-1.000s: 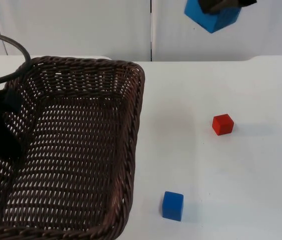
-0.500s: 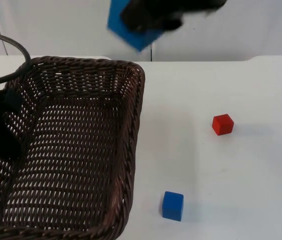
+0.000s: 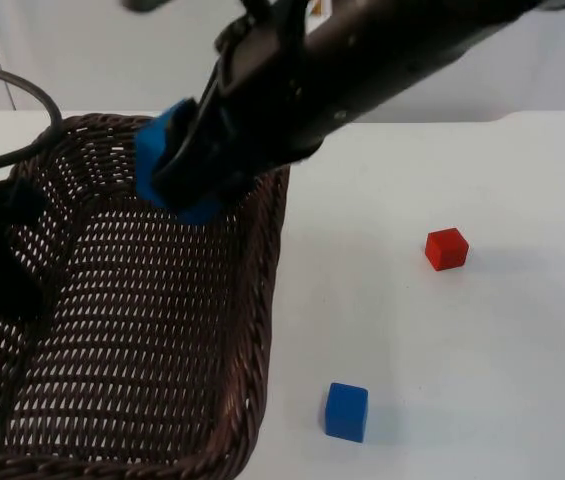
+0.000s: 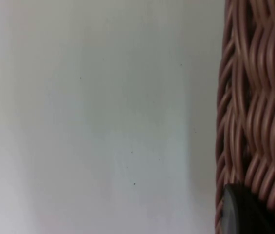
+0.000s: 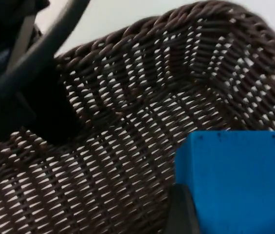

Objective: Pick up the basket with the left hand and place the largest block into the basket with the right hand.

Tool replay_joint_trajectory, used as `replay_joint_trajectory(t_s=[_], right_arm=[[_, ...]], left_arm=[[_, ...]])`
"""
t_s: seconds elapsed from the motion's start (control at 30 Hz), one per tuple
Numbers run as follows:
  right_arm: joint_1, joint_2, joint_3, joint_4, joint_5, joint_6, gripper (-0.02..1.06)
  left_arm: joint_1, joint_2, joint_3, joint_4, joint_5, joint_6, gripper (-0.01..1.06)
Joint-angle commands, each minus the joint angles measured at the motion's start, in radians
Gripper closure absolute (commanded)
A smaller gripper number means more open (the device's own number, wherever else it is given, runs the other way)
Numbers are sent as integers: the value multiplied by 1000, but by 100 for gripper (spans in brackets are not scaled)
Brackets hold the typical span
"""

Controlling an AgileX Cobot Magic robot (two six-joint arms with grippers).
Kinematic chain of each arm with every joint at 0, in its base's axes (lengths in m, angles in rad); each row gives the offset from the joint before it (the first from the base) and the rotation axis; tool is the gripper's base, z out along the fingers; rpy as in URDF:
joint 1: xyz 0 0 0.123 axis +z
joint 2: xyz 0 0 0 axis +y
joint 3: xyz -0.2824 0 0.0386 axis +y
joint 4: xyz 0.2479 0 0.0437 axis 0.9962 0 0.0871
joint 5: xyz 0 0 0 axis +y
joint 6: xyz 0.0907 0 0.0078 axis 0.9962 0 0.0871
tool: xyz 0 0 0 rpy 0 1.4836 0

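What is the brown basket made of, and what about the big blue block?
The dark brown woven basket looks like wicker or rattan: braided strands with gaps showing light. The large blue block in the right pincer looks smooth and matte, perhaps painted wood or foam.

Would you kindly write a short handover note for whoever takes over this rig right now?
Left gripper: at the basket, fingertip against its woven wall; the grip itself cannot be made out.
Right gripper: shut on the large blue block, held over the basket's far end, above the weave.
On the table: a small blue block and a red block, both right of the basket.
Done: largest block picked up and carried over the basket.
Left: lower it, open the right gripper to release it inside, withdraw the right arm.
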Motion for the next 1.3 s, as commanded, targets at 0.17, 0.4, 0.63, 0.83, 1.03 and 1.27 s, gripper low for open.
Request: replay_joint_trajectory(t_s=[0.17, 0.4, 0.63, 0.83, 1.03, 1.27], right_arm=[[7, 46, -12, 47, -27, -1, 104], [7, 70, -12, 47, -20, -1, 64], [5, 70, -12, 47, -20, -1, 27], [5, 70, -12, 47, -18, -1, 24], [5, 41, -12, 43, 42, -1, 24], [5, -28, -14, -41, 183, -1, 24]], left_arm=[[-3, -13, -1, -19, 18, 0, 105], [-3, -13, -1, -19, 18, 0, 105], [-3, -13, -1, -19, 18, 0, 105], [-3, -13, -1, -19, 18, 0, 105], [-3, -13, -1, -19, 20, 0, 105], [-3, -13, -1, -19, 22, 0, 105]])
